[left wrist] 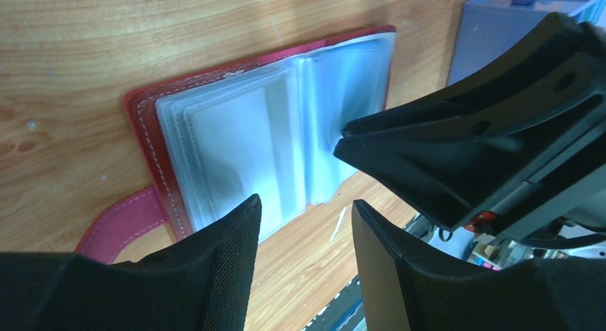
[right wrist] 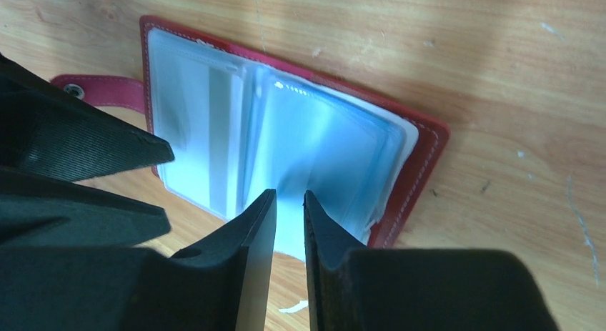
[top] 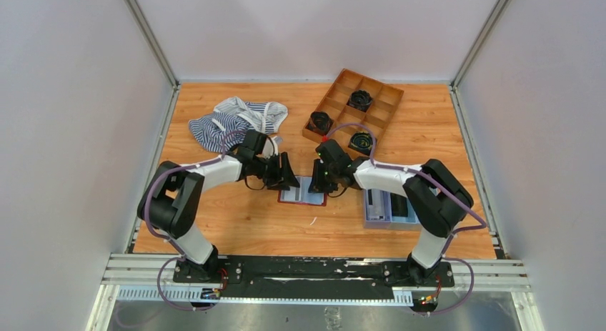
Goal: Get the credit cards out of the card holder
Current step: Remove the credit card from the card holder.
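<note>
Card holder (top: 300, 194) is lying open on the table (top: 236, 220), clear sleeves (right wrist: 321, 145) facing up, between the two arms. Left gripper (left wrist: 306, 204) is hovering released, jaws wide, over one edge. Right gripper (right wrist: 289, 195) is sitting narrowed to a slit at a sleeve edge; cannot tell whether it is pinching.

Card holder (right wrist: 427, 141): dark-red leather-like cover, faintly grained, pale stitching along the edge; inner sleeves (right wrist: 321, 145) of clear, glossy plastic film, bluish and slightly wrinkled; table (right wrist: 500, 52) of varnished light wood, smooth, with small scuffs and pale flecks; left gripper (left wrist: 306, 220) and right gripper (right wrist: 289, 202) in matt black plastic, finely ribbed on the inner faces; cloth (top: 236, 120), soft striped fabric; divided tray (top: 376, 81) of plain brown wood.
</note>
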Motion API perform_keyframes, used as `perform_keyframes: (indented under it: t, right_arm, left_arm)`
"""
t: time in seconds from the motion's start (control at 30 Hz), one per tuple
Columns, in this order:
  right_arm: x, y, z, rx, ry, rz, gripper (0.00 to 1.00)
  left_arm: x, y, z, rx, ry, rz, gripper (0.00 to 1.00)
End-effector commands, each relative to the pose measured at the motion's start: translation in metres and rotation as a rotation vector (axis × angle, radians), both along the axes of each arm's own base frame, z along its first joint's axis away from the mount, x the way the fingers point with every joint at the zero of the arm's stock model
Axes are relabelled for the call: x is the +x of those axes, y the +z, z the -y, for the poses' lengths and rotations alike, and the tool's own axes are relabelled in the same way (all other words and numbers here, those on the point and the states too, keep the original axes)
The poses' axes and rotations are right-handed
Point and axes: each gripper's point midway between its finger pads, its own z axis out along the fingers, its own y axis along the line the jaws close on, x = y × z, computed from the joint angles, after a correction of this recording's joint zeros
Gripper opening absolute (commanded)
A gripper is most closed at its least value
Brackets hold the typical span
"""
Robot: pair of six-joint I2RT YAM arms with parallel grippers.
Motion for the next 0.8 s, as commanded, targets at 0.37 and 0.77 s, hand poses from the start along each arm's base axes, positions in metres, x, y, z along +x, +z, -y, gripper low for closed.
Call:
perform_keyframes:
  t: [0.37, 0.77]
  right_arm:
    - [-0.01, -0.011, 0.02, -0.049, -0.028, -0.032, 0.25]
    - [-0.014, -0.015, 0.023, -0.046, -0.038, -0.043, 0.25]
  left_arm:
    - [0.018, 0.016, -0.022, 0.147, 0.08, 0.12, 0.53]
    - [0.012, -0.003, -0.014, 0.111, 0.059, 0.058, 0.53]
